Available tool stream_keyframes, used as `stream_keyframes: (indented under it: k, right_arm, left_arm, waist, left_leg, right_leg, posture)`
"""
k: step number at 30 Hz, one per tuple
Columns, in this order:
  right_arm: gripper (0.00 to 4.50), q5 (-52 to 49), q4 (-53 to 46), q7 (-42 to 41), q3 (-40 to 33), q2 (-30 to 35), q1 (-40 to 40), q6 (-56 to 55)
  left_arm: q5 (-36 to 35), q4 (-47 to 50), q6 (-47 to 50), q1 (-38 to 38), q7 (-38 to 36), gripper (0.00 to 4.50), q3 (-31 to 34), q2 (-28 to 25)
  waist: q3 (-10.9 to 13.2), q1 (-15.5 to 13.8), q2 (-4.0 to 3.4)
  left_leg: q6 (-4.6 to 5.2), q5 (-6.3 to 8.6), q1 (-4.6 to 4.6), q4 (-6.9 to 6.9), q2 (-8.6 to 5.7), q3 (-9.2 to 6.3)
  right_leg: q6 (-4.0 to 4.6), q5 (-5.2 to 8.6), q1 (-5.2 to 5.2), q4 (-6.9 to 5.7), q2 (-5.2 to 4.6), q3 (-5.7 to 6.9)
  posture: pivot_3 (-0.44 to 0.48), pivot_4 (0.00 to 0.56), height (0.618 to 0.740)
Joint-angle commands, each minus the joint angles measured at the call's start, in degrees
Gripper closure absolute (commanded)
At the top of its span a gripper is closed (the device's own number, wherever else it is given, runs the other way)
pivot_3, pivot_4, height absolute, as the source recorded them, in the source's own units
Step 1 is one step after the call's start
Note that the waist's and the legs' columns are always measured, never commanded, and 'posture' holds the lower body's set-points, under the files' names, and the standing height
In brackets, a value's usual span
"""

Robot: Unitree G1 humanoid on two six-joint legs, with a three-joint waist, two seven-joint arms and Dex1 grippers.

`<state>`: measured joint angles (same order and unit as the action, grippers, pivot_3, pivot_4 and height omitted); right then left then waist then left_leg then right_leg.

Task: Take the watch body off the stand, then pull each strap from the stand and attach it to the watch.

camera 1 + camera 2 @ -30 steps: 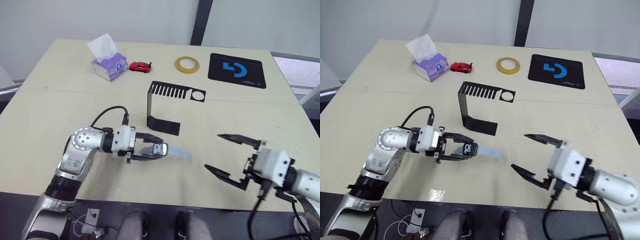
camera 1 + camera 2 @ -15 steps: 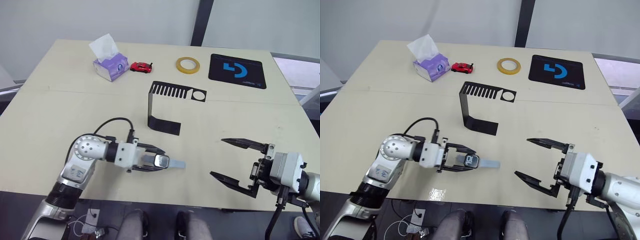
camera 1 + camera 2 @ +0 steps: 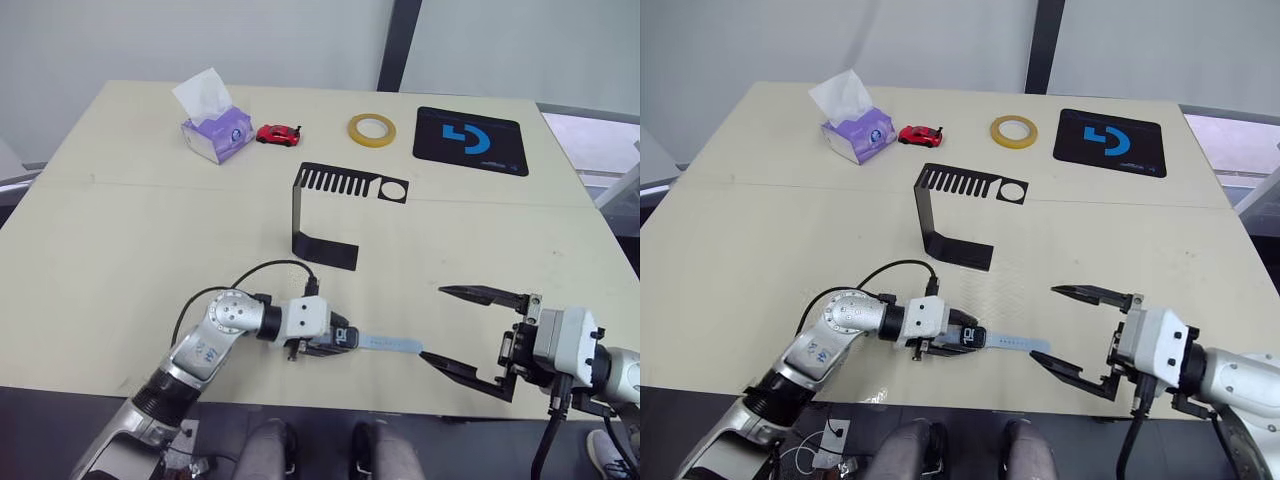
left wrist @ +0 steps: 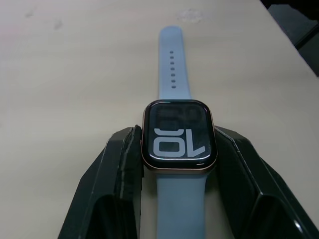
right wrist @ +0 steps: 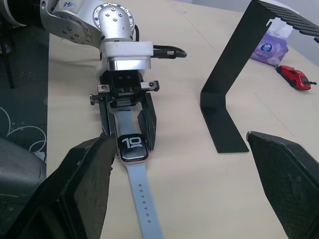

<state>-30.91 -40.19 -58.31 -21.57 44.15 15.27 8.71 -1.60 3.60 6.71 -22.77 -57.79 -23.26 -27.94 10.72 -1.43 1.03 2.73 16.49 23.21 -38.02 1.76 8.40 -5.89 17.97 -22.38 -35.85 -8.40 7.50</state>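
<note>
Near table's front edge: watch body pinched in left claw, both straps apparently on.

From the head views: left gripper clamped on the watch body, low over the table, one pale blue strap trailing toward the right gripper, spread wide and holding nothing; stand bare, well apart behind.
From the left wrist view: black fingers flanking the case, strap running out both ends, so probably both bands seated, though the near joint partly hidden.
From the right wrist view: watch lying between the wide jaws, long strap pointing at the camera.
Risks, as judgement: thin sideways pinch on a smooth rounded case, so easy twist or slip if tugged; half-latched band sliding out of its slot; proximity to the front edge inviting a drop on release.
</note>
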Motion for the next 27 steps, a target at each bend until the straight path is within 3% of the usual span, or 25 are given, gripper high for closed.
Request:
stream_keyframes:
  k: [1,6,7,8,12,19,23,27]
  right_arm:
    - [0.03,-0.57,-1.42,-0.28,-0.31,0.49,0.46,-0.79]
    - [0.03,-0.19,-0.54,-0.39,0.48,0.39,0.1,-1.01]
    - [0.0,-0.1,-0.12,-0.61,0.69,0.43,-0.01,-1.16]
    - [0.0,-0.01,0.32,-0.98,0.84,0.61,-0.05,-1.27]
    - [0.0,-1.3,1.7,-2.92,-1.15,2.74,-0.68,-0.31]
    - [0.0,-3.54,9.59,-11.57,-11.52,7.82,2.09,-0.77]
    - [0.0,-2.31,16.83,-17.74,-17.54,10.13,3.83,-3.48]
    - [0.0,-0.06,21.87,-19.95,-18.19,11.72,3.01,-5.9]
  left_arm:
    - [0.75,1.89,-0.77,0.85,0.33,2.81,0.31,-0.77]
    - [-2.42,3.82,1.2,1.46,-0.21,2.81,1.81,-0.26]
    - [-3.89,4.79,1.69,1.72,-0.78,2.01,2.54,-0.34]
    - [-4.42,5.46,1.32,2.02,-0.89,1.78,3.26,-0.67]
    - [-8.81,8.29,-1.61,4.29,-3.87,0.04,8.33,-4.39]
    - [-23.28,6.58,-5.27,15.98,-15.58,0.01,30.4,-18.61]
    - [-21.2,0.21,-7.37,22.34,-13.18,0.01,42.95,-24.49]
    - [-19.6,-4.44,-13.12,27.84,-12.43,0.01,51.03,-25.88]
  waist:
    - [0.0,0.0,0.0]
    - [0.0,0.01,0.0]
    - [0.0,0.01,0.0]
    - [0.0,0.02,0.0]
    - [0.0,0.11,0.0]
    - [0.01,0.4,-0.02]
    - [0.01,0.05,-0.02]
    - [0.02,0.12,-0.05]
  left_leg:
    - [0.0,0.0,0.0,0.0,0.0,0.0]
    - [0.0,0.0,0.0,-0.01,-0.01,-0.01]
    - [0.0,0.0,0.0,-0.01,-0.01,-0.01]
    - [0.0,0.0,0.0,-0.01,0.0,-0.01]
    - [0.0,0.0,0.0,-0.01,0.0,-0.01]
    - [-0.03,0.0,-0.02,0.02,0.05,-0.01]
    - [0.09,0.08,-0.04,0.01,0.01,-0.02]
    - [0.33,0.31,-0.05,0.04,0.0,-0.01]
  right_leg:
    - [0.0,0.0,0.0,0.0,-0.02,0.0]
    - [0.0,0.0,0.01,-0.01,-0.04,0.0]
    - [0.0,0.0,0.0,-0.01,-0.03,0.0]
    - [0.0,0.0,0.0,-0.01,-0.03,0.0]
    - [0.0,0.0,0.01,-0.01,-0.03,0.0]
    - [0.02,0.01,0.0,0.03,-0.03,0.03]
    - [0.02,0.01,0.04,0.08,-0.09,0.04]
    - [0.02,0.01,0.03,0.2,-0.14,0.0]
  posture:
    - [0.0,0.15,0.74]
    - [0.0,0.15,0.74]
    - [0.0,0.15,0.74]
    - [0.0,0.15,0.74]
    - [0.0,0.15,0.74]
    - [0.0,0.15,0.74]
    - [0.0,0.15,0.74]
    - [0.0,0.15,0.74]
